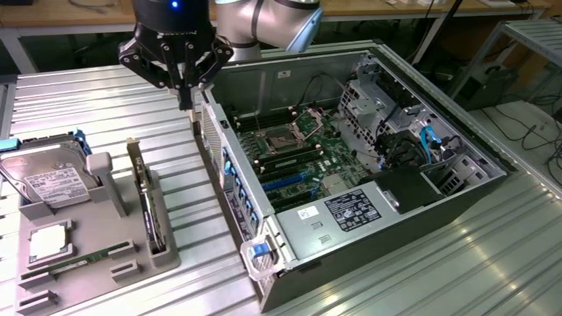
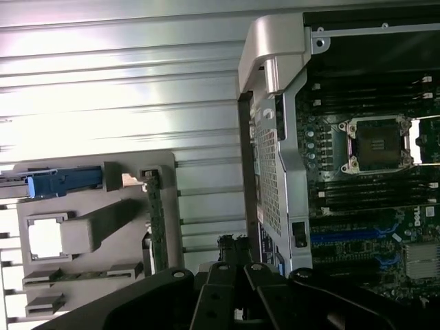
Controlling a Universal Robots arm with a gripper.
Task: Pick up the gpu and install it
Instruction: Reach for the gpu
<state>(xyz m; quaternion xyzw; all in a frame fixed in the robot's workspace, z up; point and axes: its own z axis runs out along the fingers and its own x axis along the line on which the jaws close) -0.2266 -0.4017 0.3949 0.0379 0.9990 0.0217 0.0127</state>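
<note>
The gpu [image 1: 146, 197] stands on its long edge in a slot of the grey holder tray [image 1: 105, 280], a thin dark card with its pale bracket at the far end. In the wrist view the gpu [image 2: 156, 220] appears as a narrow strip at the tray's edge. My gripper [image 1: 186, 105] hangs above the ribbed table, between the tray and the open computer case [image 1: 412, 217]. It is behind and above the card's bracket end and apart from it. Its fingers [image 2: 224, 242] are shut with nothing between them. The motherboard [image 1: 294, 155] lies exposed inside the case.
The tray also carries a silver hard drive [image 1: 49, 178], a square processor [image 1: 49, 240] and a green memory stick [image 1: 79, 262]. The case's rear metal wall [image 1: 215, 135] rises right beside the gripper. Blue expansion slots [image 1: 283, 182] sit on the motherboard.
</note>
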